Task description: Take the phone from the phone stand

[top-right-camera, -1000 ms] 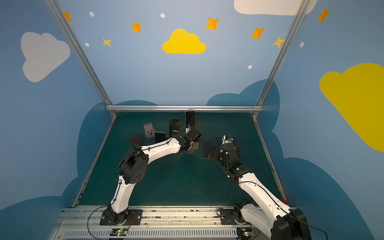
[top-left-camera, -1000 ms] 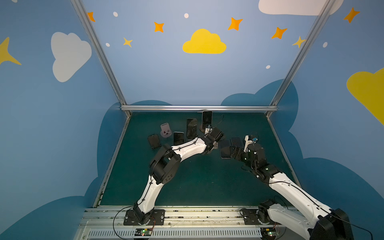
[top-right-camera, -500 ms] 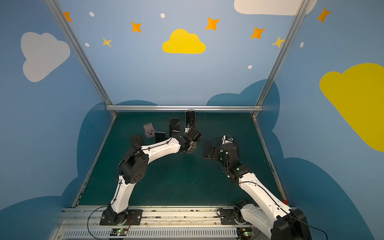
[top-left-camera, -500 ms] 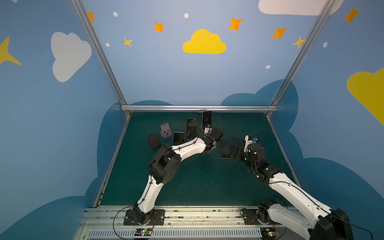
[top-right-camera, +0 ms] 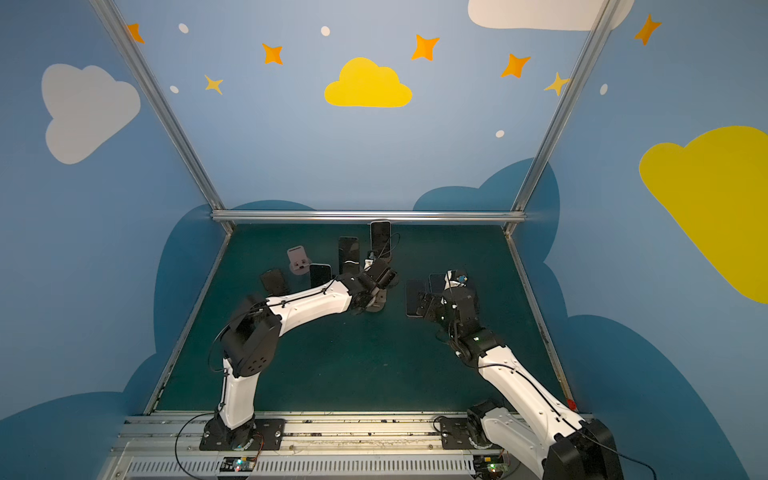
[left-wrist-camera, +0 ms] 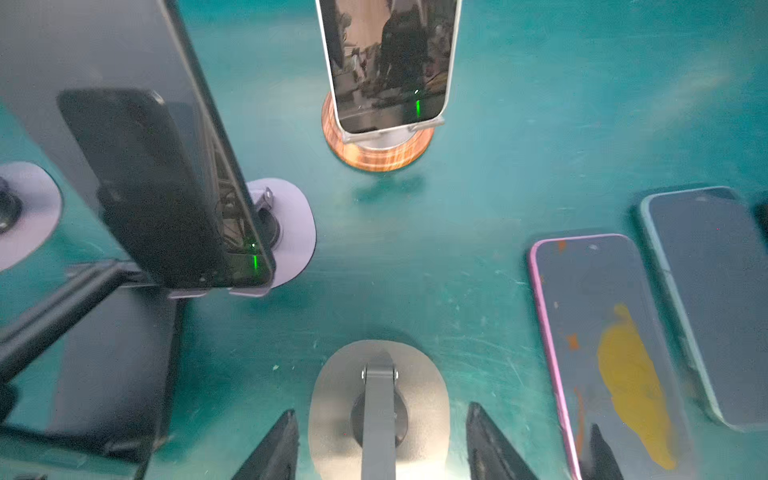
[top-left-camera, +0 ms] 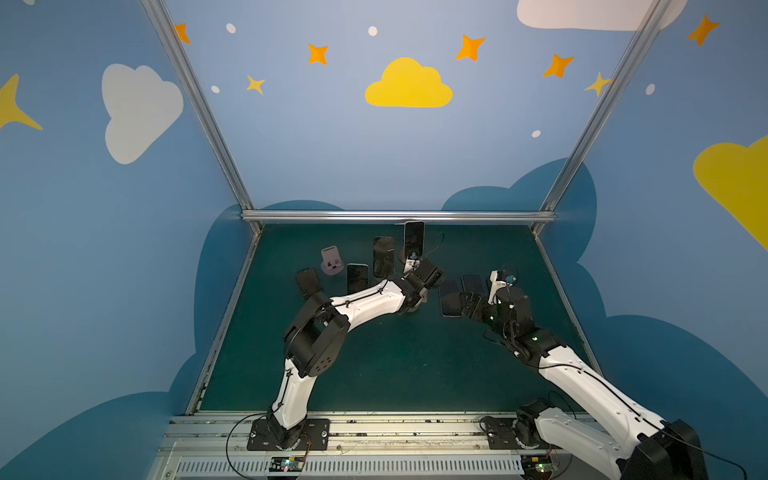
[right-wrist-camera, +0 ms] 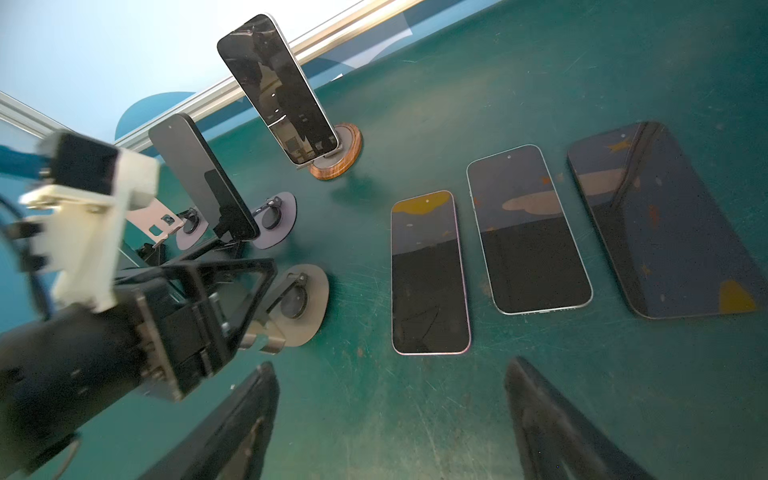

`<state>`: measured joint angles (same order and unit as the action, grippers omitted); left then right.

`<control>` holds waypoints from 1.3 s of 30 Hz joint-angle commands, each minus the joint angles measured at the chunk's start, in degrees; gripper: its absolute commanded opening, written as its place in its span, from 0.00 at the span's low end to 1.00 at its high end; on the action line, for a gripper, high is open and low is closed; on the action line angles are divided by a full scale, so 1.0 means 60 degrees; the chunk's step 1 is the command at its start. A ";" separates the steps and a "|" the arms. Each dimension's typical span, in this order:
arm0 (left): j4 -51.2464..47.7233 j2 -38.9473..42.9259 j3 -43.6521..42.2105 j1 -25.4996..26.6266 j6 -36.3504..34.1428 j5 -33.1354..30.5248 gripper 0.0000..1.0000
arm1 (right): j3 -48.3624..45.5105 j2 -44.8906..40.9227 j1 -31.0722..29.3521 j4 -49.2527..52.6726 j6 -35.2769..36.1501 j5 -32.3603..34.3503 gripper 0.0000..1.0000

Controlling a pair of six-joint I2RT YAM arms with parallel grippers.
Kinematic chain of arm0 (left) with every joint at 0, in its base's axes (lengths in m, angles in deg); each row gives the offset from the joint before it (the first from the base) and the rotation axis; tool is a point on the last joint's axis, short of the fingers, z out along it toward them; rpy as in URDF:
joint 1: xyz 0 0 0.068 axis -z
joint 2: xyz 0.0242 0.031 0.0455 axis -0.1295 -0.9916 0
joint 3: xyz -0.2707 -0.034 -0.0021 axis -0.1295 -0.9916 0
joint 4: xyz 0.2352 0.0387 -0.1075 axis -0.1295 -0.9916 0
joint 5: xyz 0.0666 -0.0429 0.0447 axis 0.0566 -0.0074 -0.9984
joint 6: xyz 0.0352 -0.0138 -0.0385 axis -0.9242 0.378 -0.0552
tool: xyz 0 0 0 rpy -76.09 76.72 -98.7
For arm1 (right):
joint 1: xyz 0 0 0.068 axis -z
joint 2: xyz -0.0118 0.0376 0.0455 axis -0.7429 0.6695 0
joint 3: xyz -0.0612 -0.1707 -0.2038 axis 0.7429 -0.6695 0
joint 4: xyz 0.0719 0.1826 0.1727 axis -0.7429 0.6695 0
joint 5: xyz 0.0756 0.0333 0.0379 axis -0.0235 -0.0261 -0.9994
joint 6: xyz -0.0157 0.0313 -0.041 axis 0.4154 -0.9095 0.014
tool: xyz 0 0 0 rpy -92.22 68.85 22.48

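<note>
Left wrist view | left pincer spread wide over the empty stand — not gripping it | pink-edged phone lies flat on the desk just beside it, off the stand | right pincer gapes apart over the desk, holding nothing — removal looks done here imo

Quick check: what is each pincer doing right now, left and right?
Left pincer: open over the grey stand, which carries no phone.
Right pincer: open, holding nothing.
</note>
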<state>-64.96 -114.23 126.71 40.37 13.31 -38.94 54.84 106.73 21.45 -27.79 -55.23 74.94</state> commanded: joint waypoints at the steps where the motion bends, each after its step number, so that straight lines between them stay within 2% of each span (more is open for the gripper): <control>1: 0.0233 0.0773 -0.0354 0.0280 -0.0249 -0.0177 0.58 | 0.0141 -0.0198 -0.0055 -0.0015 -0.0030 -0.0066 0.86; 9: -0.0009 0.2532 -0.1555 0.1016 -0.0292 -0.0534 0.57 | 0.0073 -0.0257 -0.0050 -0.0110 -0.0016 -0.0055 0.86; 15: -0.0657 0.4831 -0.3309 0.1097 0.0483 -0.1100 0.55 | 0.0055 -0.0251 -0.0062 -0.0151 0.0014 -0.0152 0.86; 19: -0.1648 0.6342 -0.4181 0.1131 0.0818 -0.1126 0.55 | 0.0044 -0.0304 -0.0077 -0.0242 0.0113 -0.0238 0.86; 23: -0.2562 0.8032 -0.5089 0.1154 0.1780 -0.1818 0.55 | -0.0002 -0.0261 -0.0077 -0.0336 0.0043 -0.0222 0.86; 26: -0.2531 0.9411 -0.6105 0.1091 0.1914 -0.2597 0.54 | -0.0002 -0.0119 -0.0106 -0.0407 0.0058 -0.0415 0.86; 30: -0.2840 1.0293 -0.6548 0.0042 0.1954 -0.2374 0.54 | 0.0018 -0.0068 -0.0135 -0.0412 0.0070 -0.0416 0.85; 39: -0.0671 0.9635 -0.7018 -0.3828 0.0784 0.0473 0.54 | 0.0000 0.0021 -0.0180 -0.0385 0.0145 -0.0290 0.85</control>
<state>-75.13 -55.00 84.74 21.44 20.98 -42.46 54.84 106.40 20.73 -29.17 -55.10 72.91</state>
